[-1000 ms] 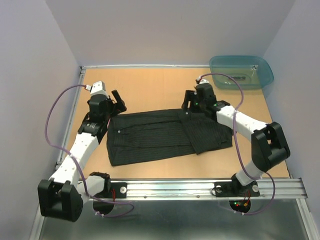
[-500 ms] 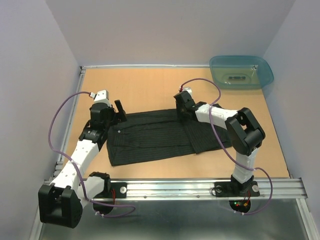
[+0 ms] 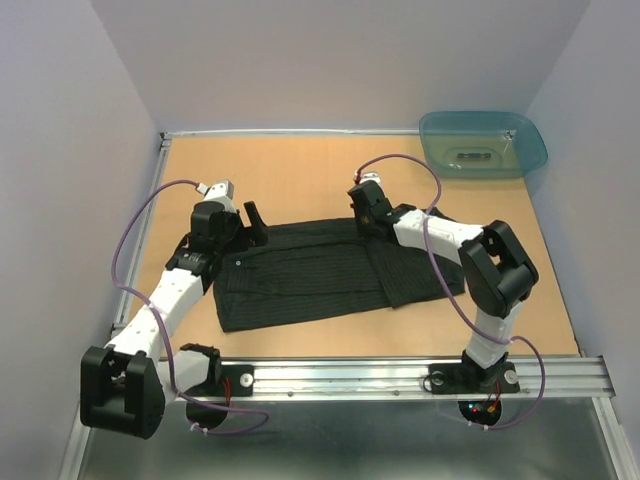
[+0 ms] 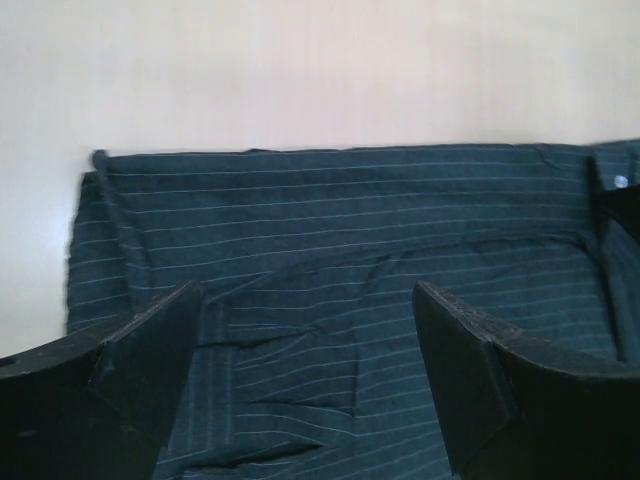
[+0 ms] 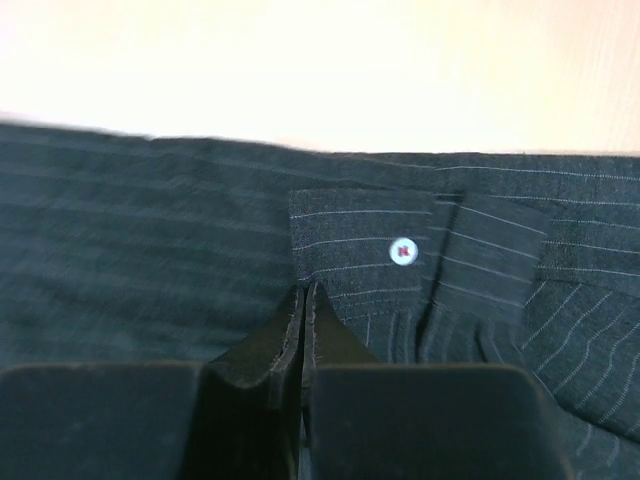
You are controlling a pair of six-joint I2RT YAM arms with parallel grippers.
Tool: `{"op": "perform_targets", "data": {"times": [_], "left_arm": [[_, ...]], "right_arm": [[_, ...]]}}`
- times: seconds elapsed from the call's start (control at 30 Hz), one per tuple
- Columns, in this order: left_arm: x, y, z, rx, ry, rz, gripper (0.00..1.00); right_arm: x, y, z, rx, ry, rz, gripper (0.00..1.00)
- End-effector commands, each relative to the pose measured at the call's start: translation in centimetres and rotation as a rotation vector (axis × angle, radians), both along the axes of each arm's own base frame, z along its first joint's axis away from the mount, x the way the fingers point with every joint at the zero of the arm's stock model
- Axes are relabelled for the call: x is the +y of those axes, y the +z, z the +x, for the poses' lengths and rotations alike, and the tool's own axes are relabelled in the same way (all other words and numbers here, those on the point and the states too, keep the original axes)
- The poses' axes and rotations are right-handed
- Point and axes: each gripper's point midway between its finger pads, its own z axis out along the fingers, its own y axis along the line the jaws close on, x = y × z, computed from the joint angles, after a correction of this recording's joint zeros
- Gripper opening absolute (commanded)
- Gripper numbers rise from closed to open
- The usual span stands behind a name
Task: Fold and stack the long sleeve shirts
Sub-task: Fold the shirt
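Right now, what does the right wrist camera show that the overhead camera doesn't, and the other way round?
Only the right wrist view: red thread in a pale button, fine pinstripes, and its own fingers closed together at the edge of a cloth flap. Only the overhead view: the teal tub in the far right corner, and the whole outline of the shirt. Both: that black shirt lying on the tan table.

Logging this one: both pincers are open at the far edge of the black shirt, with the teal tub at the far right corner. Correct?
Not quite. Only the left pincer is open. The right pincer is shut, its tips at the black shirt, as the right wrist view shows. The rest holds.
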Motion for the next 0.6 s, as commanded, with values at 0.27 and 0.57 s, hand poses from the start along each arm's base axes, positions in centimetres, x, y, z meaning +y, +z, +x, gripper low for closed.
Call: {"op": "perform_targets", "data": {"times": [0.27,0.57], "left_arm": [[-8.0,4.4,1.4,0.097,-0.166,-0.384,0.95],[-12.9,4.2,1.7,0.209,-0.227,-0.521,0.93]], "right_arm": [[7.5,9.0,-6.8,-0.162,0.479,0.262,0.01],[10.8,8.6,-9.6,-0.174,0.584,0.302,0.0]]}}
